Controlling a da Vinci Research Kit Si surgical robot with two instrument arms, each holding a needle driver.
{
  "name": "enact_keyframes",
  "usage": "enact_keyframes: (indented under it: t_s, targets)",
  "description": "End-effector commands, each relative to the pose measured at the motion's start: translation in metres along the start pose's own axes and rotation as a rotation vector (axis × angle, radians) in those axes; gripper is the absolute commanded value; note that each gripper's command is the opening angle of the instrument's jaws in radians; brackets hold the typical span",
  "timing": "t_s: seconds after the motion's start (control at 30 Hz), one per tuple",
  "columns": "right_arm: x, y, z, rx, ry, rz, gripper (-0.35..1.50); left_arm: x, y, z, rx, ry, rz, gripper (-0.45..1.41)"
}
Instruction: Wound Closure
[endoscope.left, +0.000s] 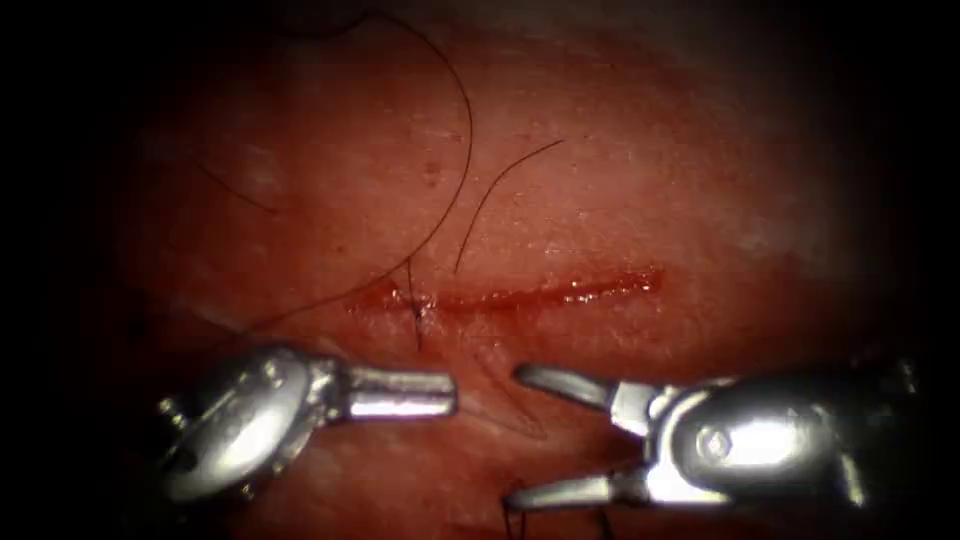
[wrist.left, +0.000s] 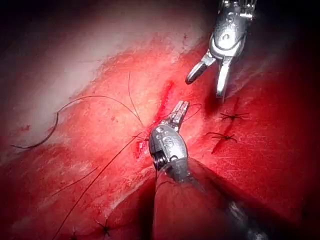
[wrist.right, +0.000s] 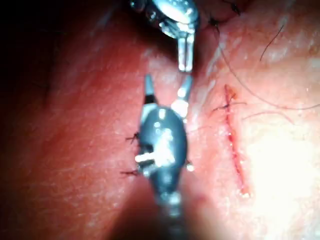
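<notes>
Left to right across the endoscope view: the left tool (endoscope.left: 440, 393) lies below the cut (endoscope.left: 505, 296), toward its left end, jaws together and holding a thin thread, which loops out from their tips. Above it, one stitch (endoscope.left: 415, 310) crosses the cut near its left end, with a short tail running down from it. From that stitch a long thread (endoscope.left: 455, 180) arcs up and over the tissue (endoscope.left: 700, 180); a second, shorter strand (endoscope.left: 495, 190) lies loose just to its right. Red fluid (endoscope.left: 590, 290) lines the unclosed stretch of the cut, right of the stitch. The right tool (endoscope.left: 520, 435) sits below the cut toward its right, jaws wide apart and empty; a dark knot of thread (endoscope.left: 512, 497) lies at its lower jaw tip, possibly touching, though contact is not clear.

The needle cannot be located in these views; a dark curved piece (wrist.left: 35, 140) seen from the left wrist may be it or merely thread.

Handling judgement: the thread is fine, limp and light, likely slick where wetted, best taken near the stitch, clear of the knot. The tissue looks soft and easily torn at the cut's margins.

An S-shaped mark shows on the left tool's body, but no writing is legible on either tool.
</notes>
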Motion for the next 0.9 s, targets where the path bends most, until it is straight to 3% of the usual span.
enact_keyframes:
  t_s: [0.03, 0.17, 0.33, 0.67, 0.73, 0.8, 0.9]
  targets:
    - [-0.0005, -0.001, 0.0014, 0.01, -0.013, 0.012, 1.01, -0.0009, 0.0002, 0.0006, -0.003, 0.0, 0.002, -0.45]
    - [-0.0013, -0.0009, 0.0032, 0.028, -0.079, 0.032, 0.59, -0.0008, 0.0005, 0.0006, -0.003, 0.001, 0.002, -0.45]
    - [-0.0017, -0.0004, 0.0043, 0.026, -0.097, 0.046, 0.51, -0.0008, 0.0008, 0.0005, -0.005, -0.006, 0.002, -0.45]
    - [-0.0011, 0.0, 0.0048, 0.016, -0.087, 0.064, 0.17, -0.0012, 0.0011, 0.0003, -0.008, -0.015, 0.006, -0.45]
    - [-0.0011, 0.0, 0.0048, 0.015, -0.087, 0.07, 0.0, -0.0012, 0.0012, 0.0003, -0.008, -0.015, 0.006, -0.45]
    - [-0.0011, 0.0002, 0.0047, 0.016, -0.087, 0.077, -0.35, -0.0012, 0.0012, 0.0003, -0.009, -0.018, 0.006, -0.45]
    - [-0.001, 0.0007, 0.0048, 0.012, -0.081, 0.086, -0.35, -0.0011, 0.0014, 0.0003, -0.012, -0.018, 0.006, -0.45]
